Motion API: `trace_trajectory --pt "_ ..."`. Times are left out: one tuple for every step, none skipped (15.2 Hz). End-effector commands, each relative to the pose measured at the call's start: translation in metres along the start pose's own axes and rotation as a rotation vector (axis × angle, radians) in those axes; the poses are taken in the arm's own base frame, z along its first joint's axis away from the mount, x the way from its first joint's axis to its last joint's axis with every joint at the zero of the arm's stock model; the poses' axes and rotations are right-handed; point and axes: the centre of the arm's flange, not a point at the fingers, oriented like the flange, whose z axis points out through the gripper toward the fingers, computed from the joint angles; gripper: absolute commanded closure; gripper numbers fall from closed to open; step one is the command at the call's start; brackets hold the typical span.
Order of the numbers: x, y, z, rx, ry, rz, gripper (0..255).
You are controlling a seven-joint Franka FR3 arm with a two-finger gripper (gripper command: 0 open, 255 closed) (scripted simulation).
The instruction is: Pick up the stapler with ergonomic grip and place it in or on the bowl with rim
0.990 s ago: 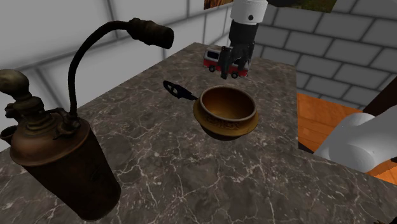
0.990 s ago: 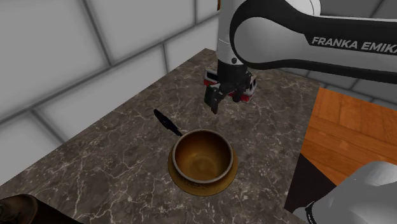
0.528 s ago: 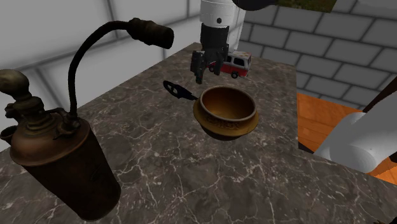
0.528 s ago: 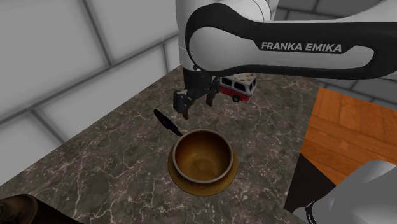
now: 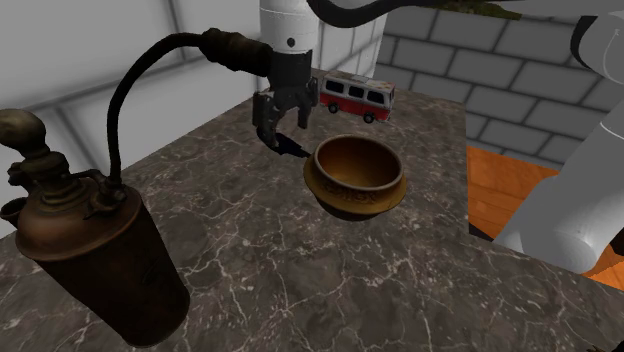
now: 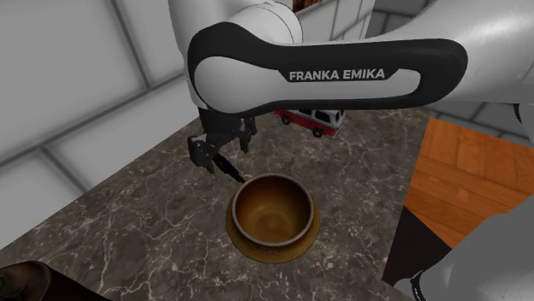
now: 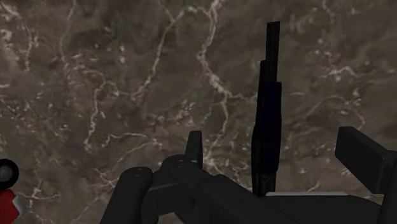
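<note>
tool (image 5: 278, 134) shifted over stapler (image 7: 266, 121), between spread fingers

1. Counter (image 5: 300, 260): dark brown marble, threaded with thin white veins.
2. Stapler (image 7: 266, 127): plain black.
3. Bowl (image 5: 350, 202): golden brown inside, darker brown outside with a faint patterned band.
4. Toy bus (image 5: 355, 96): red and white, with dark windows.
5. Claw (image 5: 280, 130): all black; arm (image 6: 342, 77): white, with one black section lettered in white.
6. Canister (image 5: 90, 250): mottled rusty brown.
7. Wall (image 5: 80, 60): pale grey blocks; floor (image 6: 466, 171): orange wood planks.
</note>
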Motion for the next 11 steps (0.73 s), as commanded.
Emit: trace_trajectory --pt "0.001 -0.003 0.009 0.0 0.0 -0.002 0" --pt "0.001 -0.003 0.014 0.0 0.0 -0.002 0" --pt "0.001 -0.003 0.019 0.0 0.0 -0.002 0" --pt "0.001 -0.003 0.025 0.0 0.0 -0.002 0" --pt "0.001 -0.003 0.03 0.0 0.0 -0.002 0" --pt "0.001 -0.003 0.033 0.0 0.0 -0.002 0" --pt "0.001 -0.003 0.033 0.0 0.0 -0.002 0" --pt "0.001 -0.003 0.033 0.0 0.0 -0.002 0" --pt "0.001 -0.003 0.033 0.0 0.0 -0.002 0" --pt "0.001 -0.003 0.033 0.0 0.0 -0.002 0" --pt "0.001 -0.003 0.033 0.0 0.0 -0.002 0"
